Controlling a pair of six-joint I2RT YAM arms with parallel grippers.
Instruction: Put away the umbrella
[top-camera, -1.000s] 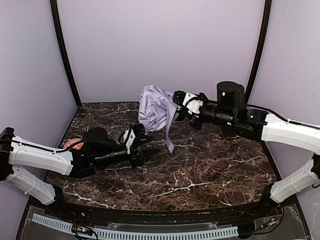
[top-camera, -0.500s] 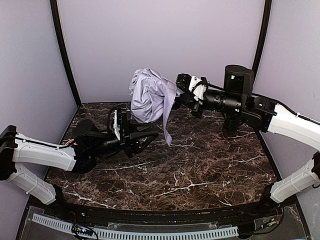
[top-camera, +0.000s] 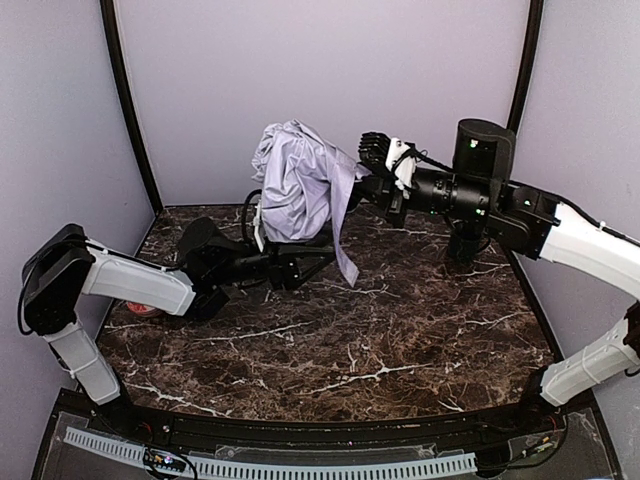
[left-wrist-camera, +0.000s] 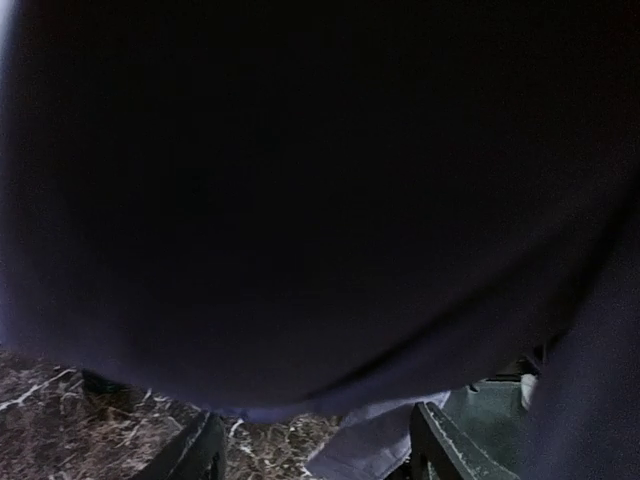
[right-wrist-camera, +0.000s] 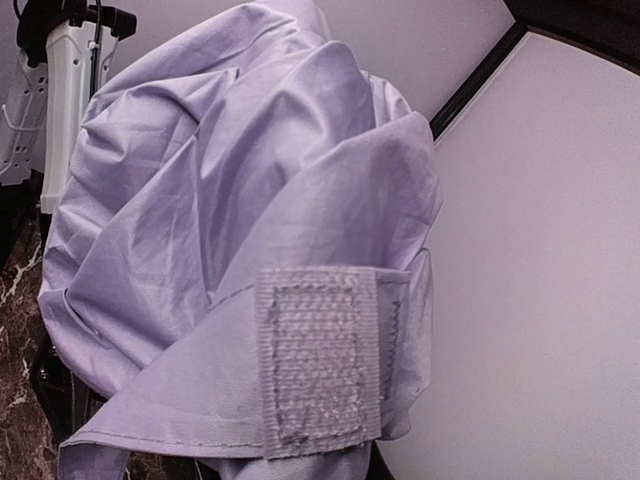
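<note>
Aloft over the back edge of a dark, white-veined marble table: crumpled umbrella, pale lavender fabric bunched in soft wrinkled folds, one narrow strip hanging down. Pinched from the right by the right gripper, clamped tight on the bundle. Underneath, left gripper with jaws spread apart, dark lining just overhead. Up close, a square woven hook-and-loop patch stitched on a strap.

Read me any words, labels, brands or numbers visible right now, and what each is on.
None can be read.
Umbrella: plain lavender fabric; its hook-and-loop tab bears no print.
Red round thing at the left side of the table: mostly hidden, any print too small to read.
</note>
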